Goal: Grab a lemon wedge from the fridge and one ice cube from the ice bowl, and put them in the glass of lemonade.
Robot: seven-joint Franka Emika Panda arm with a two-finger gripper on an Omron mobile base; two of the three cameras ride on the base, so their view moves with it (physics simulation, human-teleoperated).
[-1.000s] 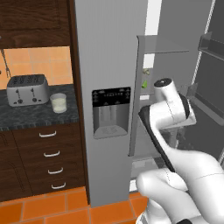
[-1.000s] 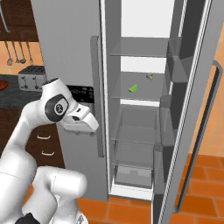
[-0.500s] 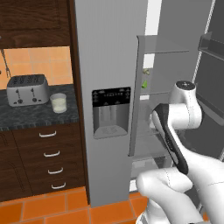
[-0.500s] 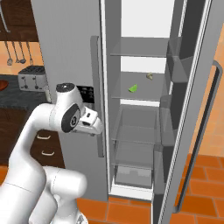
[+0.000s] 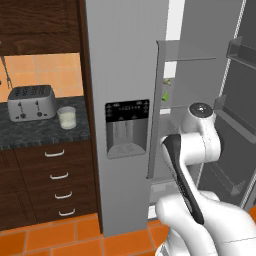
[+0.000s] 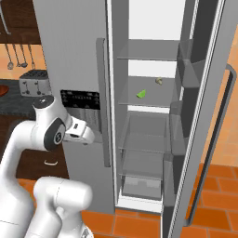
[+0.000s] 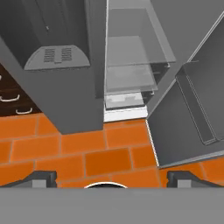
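The silver-grey fridge (image 5: 120, 60) (image 6: 69, 46) stands with its right door (image 6: 209, 116) swung open. On a middle glass shelf lies the lemon wedge (image 6: 159, 81), a tiny olive-yellow lump (image 5: 167, 82). The glass of lemonade (image 5: 66, 118) sits on the dark counter beside the toaster. At the left edge of the right base view a reddish-brown rim of the ice bowl (image 6: 3, 89) shows; the ice cube is out of view. My gripper (image 6: 84, 137) (image 7: 112, 179) hangs open and empty in front of the dispenser panel, well below and left of the wedge, pointing down at the floor.
A small green wedge (image 6: 141, 94) lies on the same shelf, left of the lemon wedge. The silver toaster (image 5: 31, 102) stands on the counter above dark wood drawers (image 5: 57, 175). The open door (image 7: 188, 122) bounds the right side. Orange tiled floor (image 7: 87, 148) lies below.
The arm's elbow has swung right toward the open fridge, then dropped slightly. The hand has stayed in front of the dispenser and the gripper has stayed open.
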